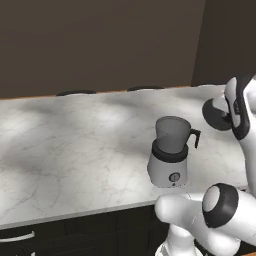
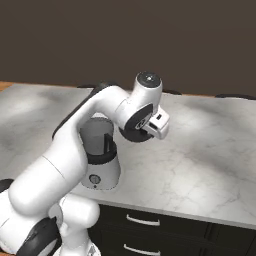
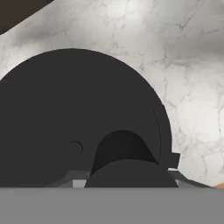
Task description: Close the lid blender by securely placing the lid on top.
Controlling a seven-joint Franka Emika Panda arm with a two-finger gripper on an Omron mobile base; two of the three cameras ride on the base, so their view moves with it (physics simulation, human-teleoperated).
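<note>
The blender (image 1: pixel 169 159) stands on the marble counter near its front edge, with a silver-white base, a round dial and a grey jar (image 1: pixel 172 131) whose top is open. In the right base view my arm partly covers the blender (image 2: pixel 101 170). The lid (image 1: pixel 218 118), a dark round cap, hangs in the air to the right of the jar at about rim height, held tilted and apart from the jar. My gripper (image 1: pixel 222 111) is shut on it. The lid (image 2: pixel 134 132) sits under my white hand, right of the jar. In the hand view the lid (image 3: pixel 65 109) looms large and dark.
The marble counter (image 1: pixel 75 145) stretches wide to the left and behind the blender. Its front edge runs above dark drawers with pale handles (image 2: pixel 141 220). A dark wall (image 1: pixel 100 40) closes the back, with low dark shapes (image 1: pixel 75 92) along the counter's far edge.
</note>
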